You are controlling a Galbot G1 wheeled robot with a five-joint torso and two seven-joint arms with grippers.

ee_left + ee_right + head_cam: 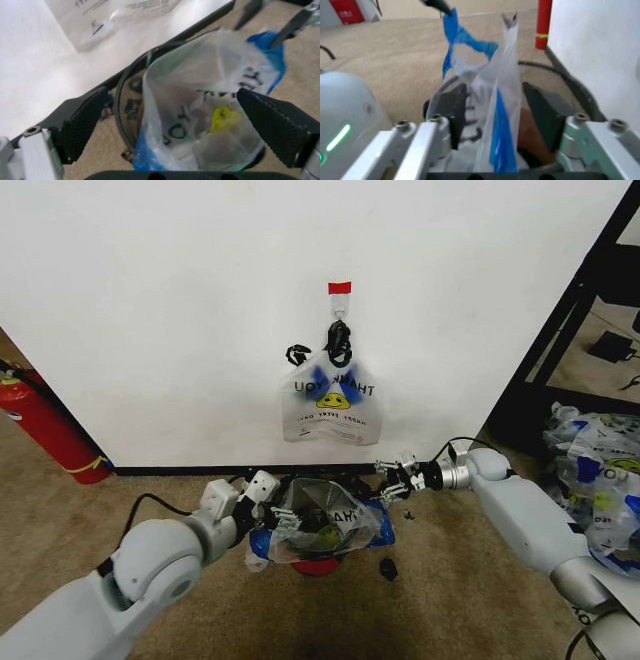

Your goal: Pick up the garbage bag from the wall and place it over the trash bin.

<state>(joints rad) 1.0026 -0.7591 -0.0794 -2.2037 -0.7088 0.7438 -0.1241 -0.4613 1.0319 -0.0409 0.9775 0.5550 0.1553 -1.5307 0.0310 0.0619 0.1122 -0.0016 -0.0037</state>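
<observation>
The garbage bag (335,520), thin and translucent with blue handles and a yellow smiley, sits bunched in and over the trash bin (318,565), a small round black bin with a red base. My left gripper (272,505) is at the bin's left rim. Its fingers are open in the left wrist view, and the bag (200,112) bulges between the black pads (80,127). My right gripper (400,477) reaches in from the right, closing, its thin fingertips at the bag's raised blue handle (462,41). The bin's mesh rim (555,75) runs close to the wall (180,310).
Another same-printed bag (330,402) hangs from the wall hook under red tape (340,287). A red fire extinguisher (50,425) stands at the left. A black shelf frame (560,330) and a pile of bags (600,470) are at the right. A small dark object (388,568) lies on the carpet.
</observation>
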